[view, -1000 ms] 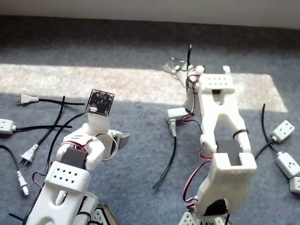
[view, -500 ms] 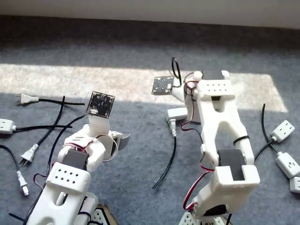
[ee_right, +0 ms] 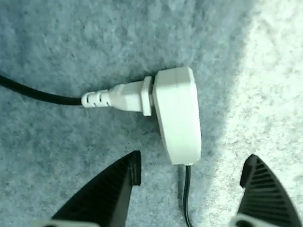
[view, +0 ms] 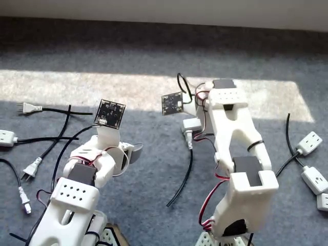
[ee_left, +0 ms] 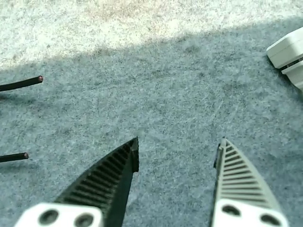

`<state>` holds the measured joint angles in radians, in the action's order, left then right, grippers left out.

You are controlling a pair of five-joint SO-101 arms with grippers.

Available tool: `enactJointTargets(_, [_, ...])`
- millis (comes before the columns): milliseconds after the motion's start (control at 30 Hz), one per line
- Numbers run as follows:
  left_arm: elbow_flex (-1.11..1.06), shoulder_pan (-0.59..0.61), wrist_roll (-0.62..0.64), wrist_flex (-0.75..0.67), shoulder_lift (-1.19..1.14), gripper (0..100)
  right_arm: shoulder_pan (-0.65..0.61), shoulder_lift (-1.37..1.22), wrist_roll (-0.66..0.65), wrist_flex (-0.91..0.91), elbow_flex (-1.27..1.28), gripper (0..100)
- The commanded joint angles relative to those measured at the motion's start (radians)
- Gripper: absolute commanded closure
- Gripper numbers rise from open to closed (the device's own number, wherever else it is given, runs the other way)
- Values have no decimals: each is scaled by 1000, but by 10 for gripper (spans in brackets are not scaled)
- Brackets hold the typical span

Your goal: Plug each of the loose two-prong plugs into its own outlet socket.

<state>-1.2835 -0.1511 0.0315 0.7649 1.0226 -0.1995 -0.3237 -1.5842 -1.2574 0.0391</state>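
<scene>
Plug (ee_right: pixel 124 100), white, sat pushed into a white outlet socket (ee_right: pixel 177 116) on grey carpet (ee_right: pixel 57 42), its black cord trailing off. Right gripper (ee_right: pixel 191 165) hung just above that socket, jaws spread wide. Left gripper (ee_left: pixel 179 144) was also spread, over bare carpet. Loose two-prong plugs (view: pixel 26 107) lay far left in the high view, and spare sockets (view: pixel 309 143) lay far right.

White perforated arm shells (view: pixel 237 128), red and black wiring (view: pixel 209 197), black ribbed tool fingers (ee_right: pixel 109 189).

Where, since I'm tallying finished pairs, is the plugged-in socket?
On the carpet at the high view's centre, the plugged-in socket lies just beyond the open right tool.
</scene>
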Motion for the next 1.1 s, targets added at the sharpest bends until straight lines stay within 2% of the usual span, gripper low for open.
enactJointTargets(0, [4, 4, 3, -17, 13, 733, -42, -7, -12, 19, -13, 670])
enactJointTargets(167, [4, 4, 3, -17, 13, 733, -62, -53, -11, 22, -16, 693])
enactJointTargets(333, [4, 4, 3, -17, 13, 733, -64, -101, -11, 24, -16, 851])
enactJointTargets(433, [4, 4, 3, -17, 13, 733, -58, -119, -11, 74, -18, 894])
enactJointTargets(533, [4, 4, 3, -17, 13, 733, -22, -125, 35, 208, -16, 907])
enactJointTargets(767, [4, 4, 5, -17, 13, 733, 21, -136, 293, 651, -7, 994])
enactJointTargets(967, [4, 2, 5, -17, 13, 733, 28, -231, 531, 1069, -16, 988])
enactJointTargets(1067, [4, 2, 5, -17, 13, 733, 47, -277, 583, 1221, -8, 988])
